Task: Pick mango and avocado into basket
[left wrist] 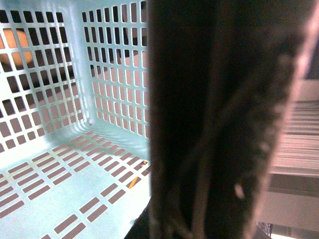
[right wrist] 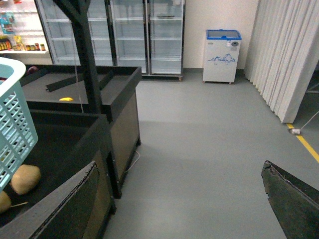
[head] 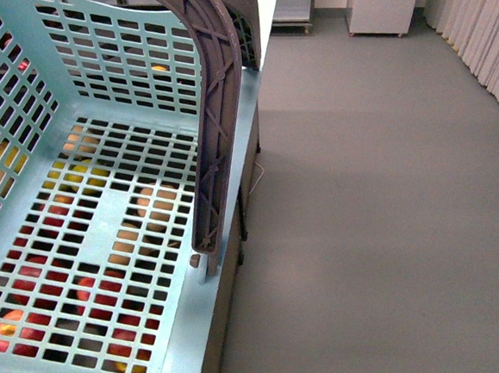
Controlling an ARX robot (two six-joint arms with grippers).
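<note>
The turquoise slotted basket (head: 97, 121) hangs close in front of the front view and fills its left half. Its grey-brown ribbed handle (head: 218, 111) curves down the near side. Through the floor slots I see red, orange and yellow fruit (head: 85, 290) below, but no mango or avocado can be told apart. In the left wrist view the basket's inside (left wrist: 60, 164) is empty, and the blurred dark handle (left wrist: 214, 124) fills the middle. My left gripper is shut on the basket, its fingers lost in that blur. My right gripper (right wrist: 179, 209) stands open over the grey floor, holding nothing.
A dark produce stand (right wrist: 114, 114) lies under and beside the basket, with brown oval fruits (right wrist: 25, 178) in one bin. Glass-door fridges (right wrist: 129, 35) and a white chest freezer (right wrist: 223, 55) line the back wall. Pale curtains (right wrist: 284, 55) hang on the right. Grey floor (head: 381, 211) lies right of the stand.
</note>
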